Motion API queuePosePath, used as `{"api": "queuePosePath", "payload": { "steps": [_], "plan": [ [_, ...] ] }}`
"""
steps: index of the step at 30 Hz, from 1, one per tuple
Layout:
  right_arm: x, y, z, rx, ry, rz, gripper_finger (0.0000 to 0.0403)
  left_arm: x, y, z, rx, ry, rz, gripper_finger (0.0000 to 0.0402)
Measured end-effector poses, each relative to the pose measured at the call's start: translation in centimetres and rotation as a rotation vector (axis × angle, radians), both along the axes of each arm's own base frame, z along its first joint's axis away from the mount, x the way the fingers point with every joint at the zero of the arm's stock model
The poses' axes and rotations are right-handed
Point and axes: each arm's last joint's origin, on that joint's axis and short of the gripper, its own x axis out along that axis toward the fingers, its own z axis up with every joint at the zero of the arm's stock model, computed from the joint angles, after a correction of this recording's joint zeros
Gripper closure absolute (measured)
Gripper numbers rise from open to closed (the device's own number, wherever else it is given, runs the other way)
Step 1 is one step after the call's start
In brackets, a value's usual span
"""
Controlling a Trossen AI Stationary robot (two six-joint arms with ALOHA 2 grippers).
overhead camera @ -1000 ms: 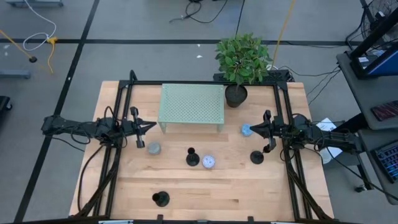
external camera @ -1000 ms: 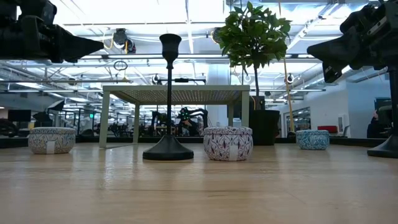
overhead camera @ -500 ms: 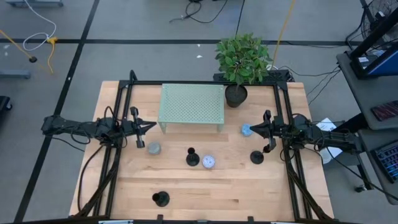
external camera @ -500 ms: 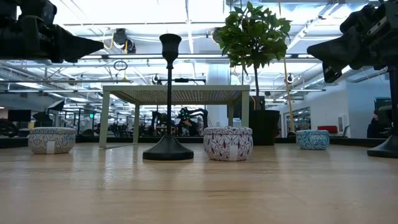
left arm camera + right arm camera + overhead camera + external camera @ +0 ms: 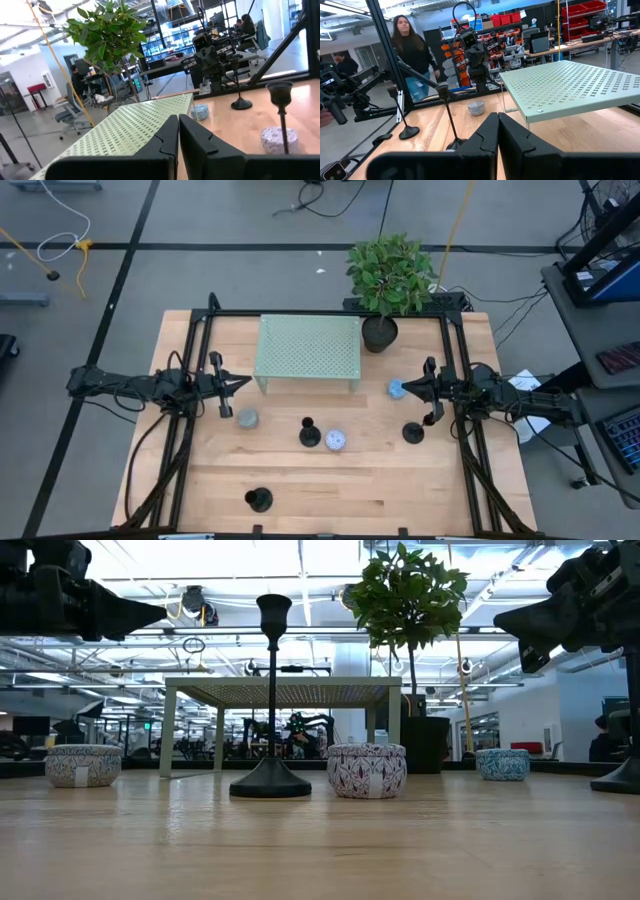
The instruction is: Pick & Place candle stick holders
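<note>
Three matte-black candle stick holders stand on their disc bases on the wooden table: one in the middle (image 5: 310, 434), one toward the right (image 5: 413, 431), one near the front edge (image 5: 259, 500). The middle one shows in the low view (image 5: 271, 690). My left gripper (image 5: 246, 383) hovers shut and empty at the table's left, by the green stand's left end, its fingers closed together in the left wrist view (image 5: 178, 134). My right gripper (image 5: 404, 387) hovers shut and empty at the right, above a blue tin, and also shows in the right wrist view (image 5: 497, 131).
A green perforated stand (image 5: 308, 350) sits at the back centre, with a potted plant (image 5: 388, 275) to its right. Three small tins lie about: grey (image 5: 247, 418), white patterned (image 5: 336, 441), blue (image 5: 396, 388). A person (image 5: 415, 55) stands beyond the table.
</note>
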Motion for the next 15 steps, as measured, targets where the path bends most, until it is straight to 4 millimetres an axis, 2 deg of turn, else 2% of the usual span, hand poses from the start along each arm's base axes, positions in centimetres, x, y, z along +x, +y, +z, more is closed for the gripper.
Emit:
{"api": "queuePosePath", "payload": {
  "steps": [6,12,15],
  "plan": [
    [0.00,0.00,0.01,0.000,-0.001,0.000,0.0403,-0.02,0.10,0.00,0.143,0.033,0.055,0.0380],
    [0.00,0.00,0.01,0.007,0.000,0.002,0.0403,-0.02,0.09,0.01,0.131,0.029,0.050,0.0380],
    [-0.01,0.00,0.10,0.025,-0.010,0.002,0.0403,0.00,-0.04,0.04,0.015,0.000,-0.012,0.0380]
  ]
}}
